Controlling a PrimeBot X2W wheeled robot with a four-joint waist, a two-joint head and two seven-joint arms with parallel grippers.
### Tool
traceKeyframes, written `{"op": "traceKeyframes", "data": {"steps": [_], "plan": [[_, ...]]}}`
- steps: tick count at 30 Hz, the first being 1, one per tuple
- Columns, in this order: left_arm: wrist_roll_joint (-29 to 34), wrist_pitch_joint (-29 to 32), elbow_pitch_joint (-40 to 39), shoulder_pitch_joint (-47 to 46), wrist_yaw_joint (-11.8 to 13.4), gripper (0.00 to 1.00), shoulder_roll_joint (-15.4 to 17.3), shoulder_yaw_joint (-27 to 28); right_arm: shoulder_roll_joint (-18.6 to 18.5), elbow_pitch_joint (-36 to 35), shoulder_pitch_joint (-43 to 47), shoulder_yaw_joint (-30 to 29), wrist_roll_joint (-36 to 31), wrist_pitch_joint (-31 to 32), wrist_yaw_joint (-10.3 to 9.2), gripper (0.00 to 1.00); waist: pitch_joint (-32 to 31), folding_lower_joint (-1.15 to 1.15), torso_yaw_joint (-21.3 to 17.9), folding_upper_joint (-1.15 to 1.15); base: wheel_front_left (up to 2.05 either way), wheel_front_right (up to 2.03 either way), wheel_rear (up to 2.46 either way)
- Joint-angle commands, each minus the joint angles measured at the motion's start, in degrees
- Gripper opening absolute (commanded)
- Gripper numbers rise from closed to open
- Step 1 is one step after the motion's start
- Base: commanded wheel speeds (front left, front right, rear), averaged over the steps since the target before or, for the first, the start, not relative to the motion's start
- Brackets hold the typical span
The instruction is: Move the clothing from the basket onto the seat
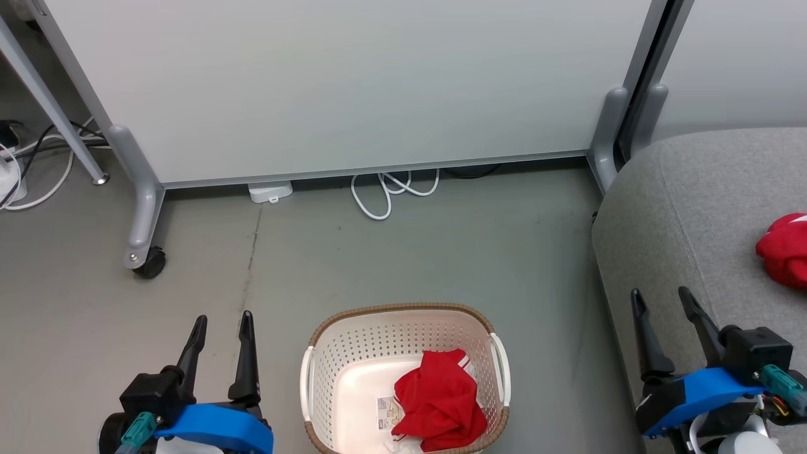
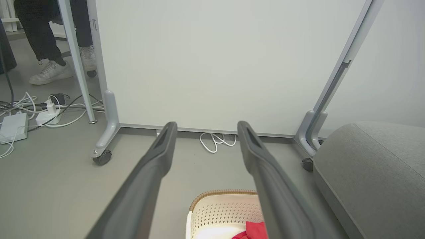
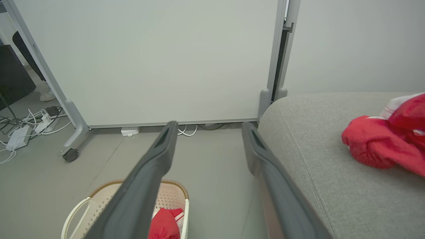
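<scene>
Both grippers stand wide and empty: left gripper (image 1: pixel 224 318) over the floor just left of the basket (image 1: pixel 391 309), right gripper (image 1: pixel 660 293) at the left edge of the seat (image 1: pixel 693 208). One red garment (image 1: pixel 438 400) lies crumpled against the basket's right wall, with no clear long axis, between the arms; neither looks clearly nearer. Off to the right, the second garment (image 1: pixel 785 249) lies on the seat.

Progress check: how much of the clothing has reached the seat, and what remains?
Done: one red garment lies on the grey seat. In hand: nothing; the left hand and right hand are both open and empty, clear of the clothing. Left: the second red garment sits in the basket, not yet picked up.
</scene>
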Motion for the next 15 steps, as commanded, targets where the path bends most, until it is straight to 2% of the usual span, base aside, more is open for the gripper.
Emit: {"op": "traceKeyframes", "data": {"steps": [1,9,15], "plan": [[-0.18,-0.17,0.03,-0.69,-0.09,1.0,0.27,-0.21,0.16,0.17,-0.95,0.05,0.08,-0.24,0.01,1.0,0.12,0.0,-0.05,0.0,0.0,0.0,0.0],[-0.26,-0.17,-0.22,-1.21,-0.09,1.0,0.31,-0.64,0.15,0.0,-1.83,0.9,-0.17,-0.2,0.01,1.0,1.85,0.0,-0.87,0.0,0.0,0.0,0.0],[-0.03,-0.16,0.18,-3.38,-0.09,1.0,0.9,-2.1,0.15,-1.01,-4.03,1.98,-0.67,-0.23,0.01,1.0,5.6,0.0,-2.87,0.0,0.0,0.0,0.0]]}}
